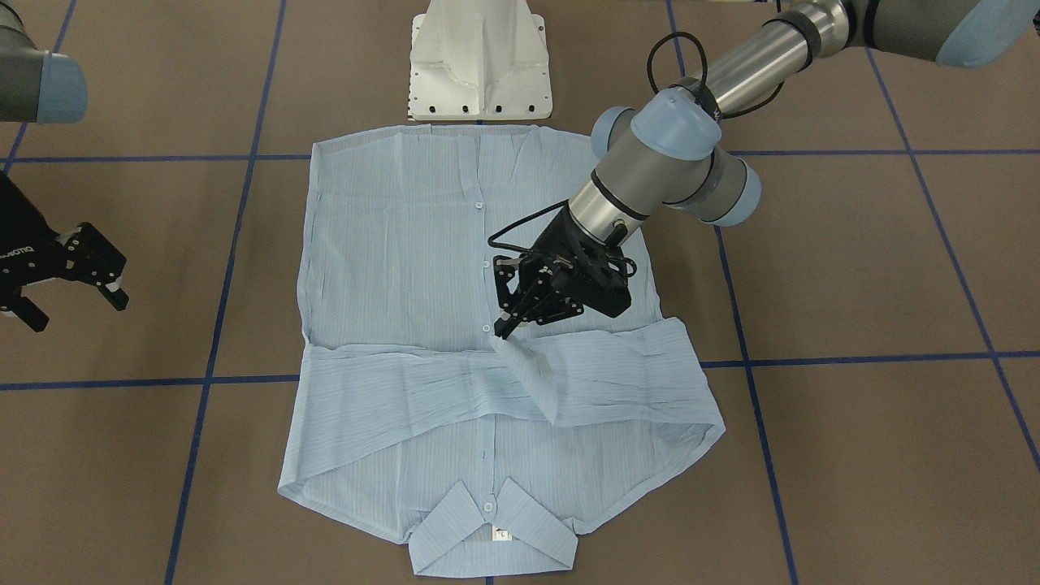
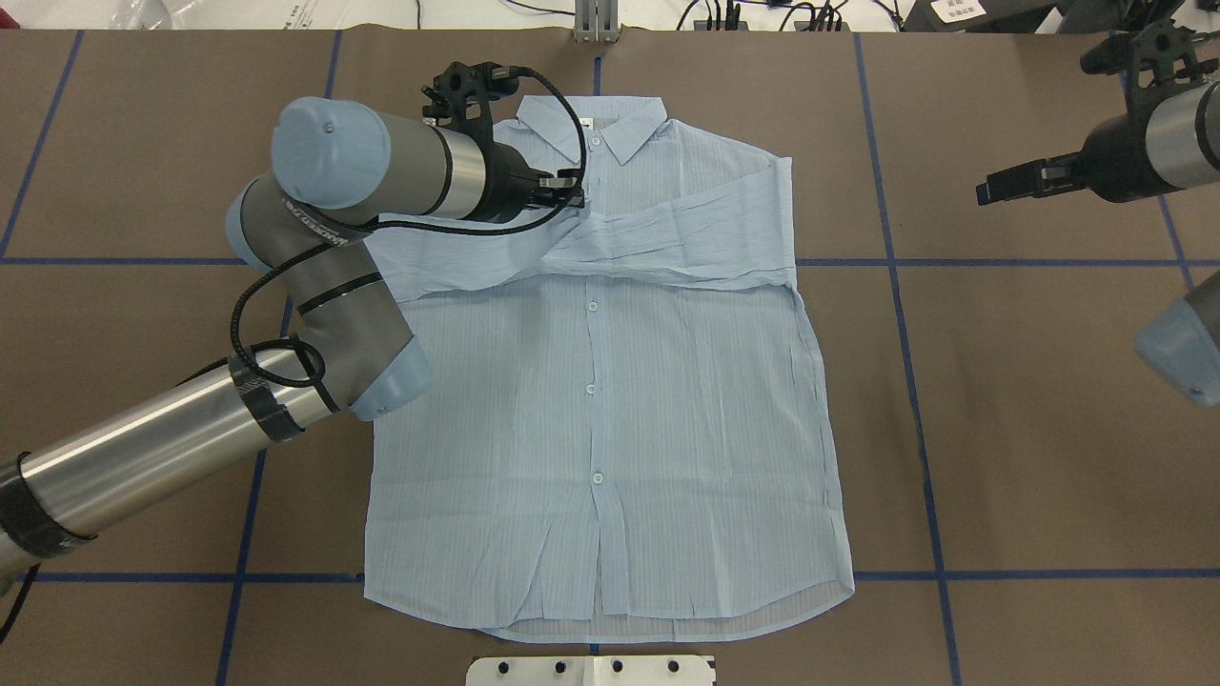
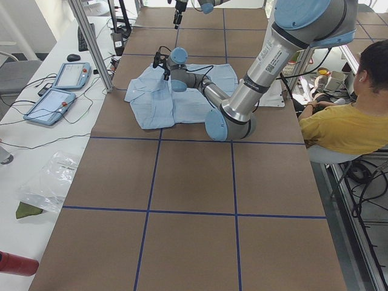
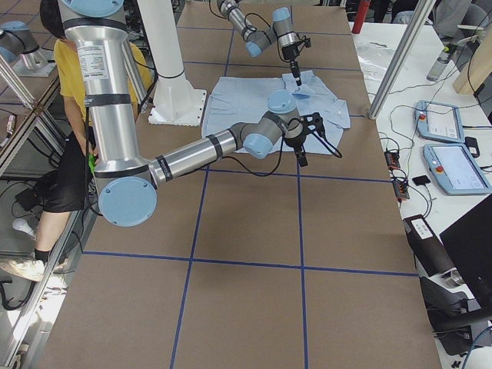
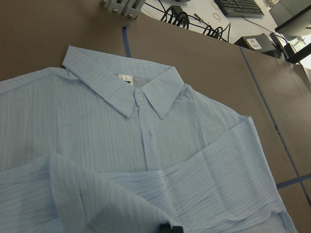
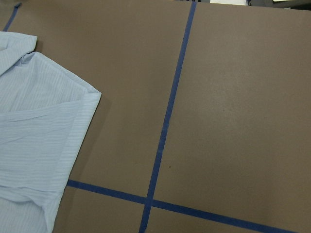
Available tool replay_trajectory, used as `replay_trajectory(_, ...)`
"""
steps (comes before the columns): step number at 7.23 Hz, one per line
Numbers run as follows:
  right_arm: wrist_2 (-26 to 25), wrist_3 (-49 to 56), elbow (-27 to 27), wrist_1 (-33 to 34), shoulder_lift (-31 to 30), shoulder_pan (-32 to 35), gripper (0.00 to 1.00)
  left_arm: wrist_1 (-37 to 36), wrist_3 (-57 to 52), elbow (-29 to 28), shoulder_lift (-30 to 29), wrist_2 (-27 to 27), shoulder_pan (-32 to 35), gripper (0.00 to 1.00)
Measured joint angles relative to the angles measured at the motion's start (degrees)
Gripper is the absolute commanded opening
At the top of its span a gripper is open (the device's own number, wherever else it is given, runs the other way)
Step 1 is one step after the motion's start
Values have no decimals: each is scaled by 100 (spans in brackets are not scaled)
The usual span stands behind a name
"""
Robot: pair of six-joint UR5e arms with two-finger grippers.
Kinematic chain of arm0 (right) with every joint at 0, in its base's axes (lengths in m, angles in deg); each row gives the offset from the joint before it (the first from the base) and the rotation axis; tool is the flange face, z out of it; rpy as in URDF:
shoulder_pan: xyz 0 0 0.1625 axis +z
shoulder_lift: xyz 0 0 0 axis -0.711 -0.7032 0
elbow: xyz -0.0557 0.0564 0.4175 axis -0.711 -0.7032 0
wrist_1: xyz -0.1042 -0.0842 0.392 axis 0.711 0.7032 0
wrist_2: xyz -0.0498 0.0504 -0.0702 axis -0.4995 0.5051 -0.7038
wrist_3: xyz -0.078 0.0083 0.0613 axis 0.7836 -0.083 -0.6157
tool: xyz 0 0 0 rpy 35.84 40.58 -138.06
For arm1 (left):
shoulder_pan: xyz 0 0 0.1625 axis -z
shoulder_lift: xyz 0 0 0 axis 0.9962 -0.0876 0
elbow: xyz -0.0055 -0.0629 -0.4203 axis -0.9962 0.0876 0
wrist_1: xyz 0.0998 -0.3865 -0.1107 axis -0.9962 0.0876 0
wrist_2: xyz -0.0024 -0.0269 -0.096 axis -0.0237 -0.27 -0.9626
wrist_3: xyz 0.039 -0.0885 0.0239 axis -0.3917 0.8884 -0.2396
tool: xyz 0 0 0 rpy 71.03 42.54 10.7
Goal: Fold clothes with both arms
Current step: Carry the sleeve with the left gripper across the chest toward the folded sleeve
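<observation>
The light-blue shirt lies flat, buttons up, on the brown bench, its long axis running from the hem by the robot's base out to the collar, with 2 sleeves folded as a band across the chest. The left gripper is over the button line, fingers pinched together on a sleeve end lifted slightly off the cloth, so it is the nearer arm. The right gripper hangs empty with fingers apart, well off the shirt's side edge, and there is open bench on both sides of the shirt.
</observation>
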Motion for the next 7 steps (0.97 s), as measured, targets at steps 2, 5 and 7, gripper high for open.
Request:
replay_trajectory(2, -4, 0, 0, 0, 2, 0, 100, -112, 107, -448, -461, 550, -347, 0)
replay_trajectory(5, -5, 0, -2, 0, 4, 0, 100, -118, 137, -1099, -1025, 1102, -870, 100)
replay_trajectory(7, -7, -6, -8, 0, 14, -3, 100, -139, 279, -1204, -1170, 1325, -1045, 100)
